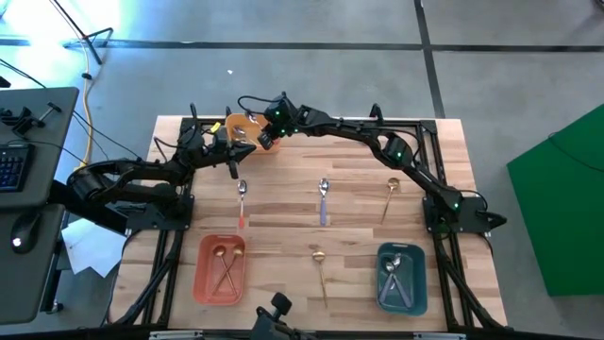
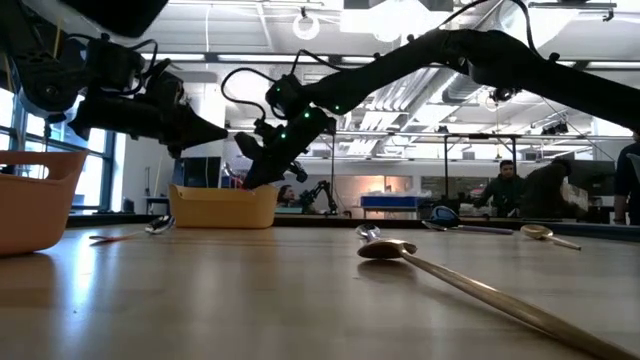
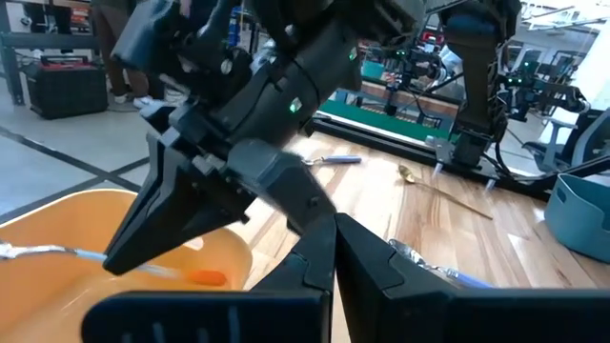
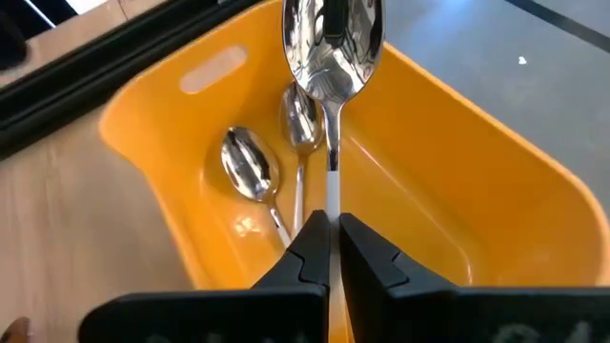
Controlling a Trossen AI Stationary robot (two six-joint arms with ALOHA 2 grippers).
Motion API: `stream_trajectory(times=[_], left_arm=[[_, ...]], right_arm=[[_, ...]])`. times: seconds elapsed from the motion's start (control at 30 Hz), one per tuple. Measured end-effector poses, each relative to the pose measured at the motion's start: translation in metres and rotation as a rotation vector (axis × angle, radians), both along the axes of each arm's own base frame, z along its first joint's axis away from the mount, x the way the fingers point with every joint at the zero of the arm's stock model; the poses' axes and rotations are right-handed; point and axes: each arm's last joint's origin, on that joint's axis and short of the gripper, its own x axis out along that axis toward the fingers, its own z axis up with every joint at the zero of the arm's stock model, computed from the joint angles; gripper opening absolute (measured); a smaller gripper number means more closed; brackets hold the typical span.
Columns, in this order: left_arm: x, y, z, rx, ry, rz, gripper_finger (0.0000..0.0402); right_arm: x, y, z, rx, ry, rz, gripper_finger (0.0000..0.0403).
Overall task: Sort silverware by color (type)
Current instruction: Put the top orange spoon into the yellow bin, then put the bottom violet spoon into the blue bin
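My right gripper (image 4: 332, 229) reaches across to the far left and is shut on a silver-bowled spoon (image 4: 332, 43) above the orange bin (image 4: 448, 181). Two spoons (image 4: 250, 164) lie on the floor of that bin. My left gripper (image 3: 334, 250) is shut with nothing in it, level, close beside the bin (image 1: 236, 127). On the table lie a red-handled spoon (image 1: 242, 200), a blue-handled spoon (image 1: 324, 200) and two gold spoons (image 1: 390, 196), (image 1: 321, 269). My right gripper pinches the spoon's thin stem (image 4: 333, 191) between its two fingertips, slanting down from the table's right side. The fingers lie along the spoon, whose bowl sticks out ahead of them. The spoon is lifted clear, over the inside of the orange bin.
A red bin (image 1: 203, 274) with gold spoons stands at the near left. A teal bin (image 1: 418, 283) with spoons stands at the near right. The two arms are close together at the orange bin. People and benches show in the room beyond the table (image 2: 505, 180).
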Motion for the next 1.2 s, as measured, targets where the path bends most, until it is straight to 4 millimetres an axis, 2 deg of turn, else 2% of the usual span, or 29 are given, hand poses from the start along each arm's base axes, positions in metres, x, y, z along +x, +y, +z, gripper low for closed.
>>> stream_trajectory(times=[0.3, 0.63, 0.77, 0.93, 1.0, 1.1, 1.2], left_arm=[[0.000, 0.000, 0.000, 0.000, 0.000, 0.001, 0.0000], [0.000, 0.000, 0.000, 0.000, 0.000, 0.002, 0.0000], [0.000, 0.000, 0.000, -0.001, 0.000, 0.002, 0.0000], [0.000, 0.000, 0.000, 0.000, 0.000, 0.001, 0.0000], [0.000, 0.000, 0.000, 0.000, 0.000, 0.001, 0.0000], [0.000, 0.000, 0.000, -0.001, 0.001, 0.001, 0.0000], [0.000, 0.000, 0.000, -0.002, 0.001, 0.001, 0.0000]], right_arm=[[0.002, -0.001, -0.014, 0.043, 0.003, -0.001, 0.0004], [0.005, -0.002, -0.018, 0.054, -0.026, -0.002, 0.0031], [0.006, -0.002, -0.016, 0.044, -0.047, 0.000, 0.0056], [0.009, -0.001, -0.002, 0.038, -0.075, 0.068, 0.0076], [0.010, 0.003, 0.009, -0.030, -0.084, 0.078, 0.0061], [0.008, 0.011, 0.036, -0.135, -0.096, 0.077, 0.0015], [0.009, 0.020, 0.056, -0.212, -0.134, 0.062, 0.0011]])
